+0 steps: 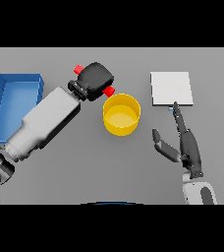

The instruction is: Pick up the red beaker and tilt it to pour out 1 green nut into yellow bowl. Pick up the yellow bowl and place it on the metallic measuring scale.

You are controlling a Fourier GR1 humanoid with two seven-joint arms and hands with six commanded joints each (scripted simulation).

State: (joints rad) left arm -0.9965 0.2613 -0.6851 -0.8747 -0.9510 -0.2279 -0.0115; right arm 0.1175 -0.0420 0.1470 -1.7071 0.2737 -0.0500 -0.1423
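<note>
Grey table [74, 172] carries all items. Open blue rectangular bin [15, 101] at far left, clear of work. Flat square metallic measuring scale [171, 88] right of round yellow bowl [121, 114], apart. Left hand [94, 81] curled tight round red beaker [108, 91]; beaker tipped sideways, mouth at bowl's upper-left rim. Right hand [187, 145] idle below scale, fingers straight and spread. Green nut not visible.

Risks: mouth sits at rim, not over centre, so nut may drop outside; steep tilt may release more than one nut.
</note>
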